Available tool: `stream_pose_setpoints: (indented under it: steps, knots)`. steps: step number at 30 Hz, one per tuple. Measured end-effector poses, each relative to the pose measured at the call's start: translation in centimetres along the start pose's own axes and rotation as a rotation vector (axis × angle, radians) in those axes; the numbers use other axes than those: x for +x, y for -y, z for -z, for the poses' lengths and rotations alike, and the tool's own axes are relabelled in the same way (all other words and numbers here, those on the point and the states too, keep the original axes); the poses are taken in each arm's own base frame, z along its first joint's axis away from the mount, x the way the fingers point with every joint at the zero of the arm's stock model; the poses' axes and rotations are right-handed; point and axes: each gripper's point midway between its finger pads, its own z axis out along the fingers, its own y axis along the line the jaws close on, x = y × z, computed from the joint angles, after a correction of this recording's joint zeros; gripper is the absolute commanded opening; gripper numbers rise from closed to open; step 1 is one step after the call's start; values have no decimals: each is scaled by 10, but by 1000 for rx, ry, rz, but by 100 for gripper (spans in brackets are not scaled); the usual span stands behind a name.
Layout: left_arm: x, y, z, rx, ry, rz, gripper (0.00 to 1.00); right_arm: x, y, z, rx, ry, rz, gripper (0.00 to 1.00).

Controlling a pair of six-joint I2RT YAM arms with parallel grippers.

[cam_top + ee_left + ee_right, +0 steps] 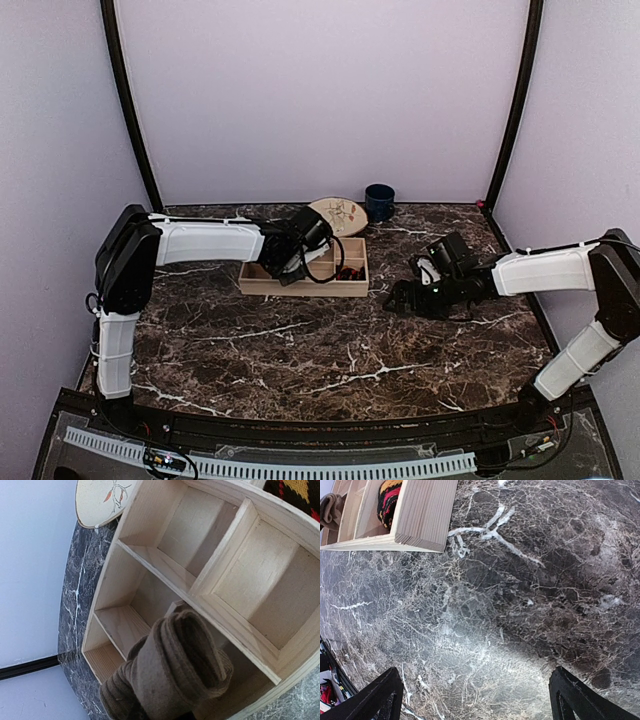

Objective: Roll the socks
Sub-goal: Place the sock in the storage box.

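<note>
Dark brown marble tabletop [300,350], white veins; lilac walls [320,90] round it. Far centre: wooden tray [258,287], plate [338,215] & blue mug [379,201] behind. L gripper [290,274] clamped on rolled tan sock [170,675] over tray. Argyle sock [387,500] in right compartment. R gripper [477,692] spread wide, right of tray.

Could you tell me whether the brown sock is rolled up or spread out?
Rolled up: the left wrist view shows the brown sock as a tight bundle with curled layers, over the wooden tray.

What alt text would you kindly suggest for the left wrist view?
A rolled tan-brown sock fills the lower foreground above a compartmented wooden tray on dark marble. A patterned sock shows top right, a painted plate top left.
</note>
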Motion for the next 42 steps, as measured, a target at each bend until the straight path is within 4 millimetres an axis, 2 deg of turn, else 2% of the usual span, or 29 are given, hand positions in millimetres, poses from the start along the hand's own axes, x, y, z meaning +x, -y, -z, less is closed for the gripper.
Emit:
stream_pose_setpoints:
  steps: [13, 25, 32, 42]
  knots:
    - [18, 23, -4, 93, -57, -44, 0, -2, -1, 0, -4, 10, 3, 100]
    - [6, 35, -11, 189, -79, -38, 0, -4, -4, 3, -10, 20, 1, 100]
    - [-7, 49, -10, 330, -72, 9, 0, -7, -8, 9, -20, 35, 1, 100]
    - [2, 72, 2, 514, -114, 89, 0, -14, -16, 13, -26, 44, 10, 100]
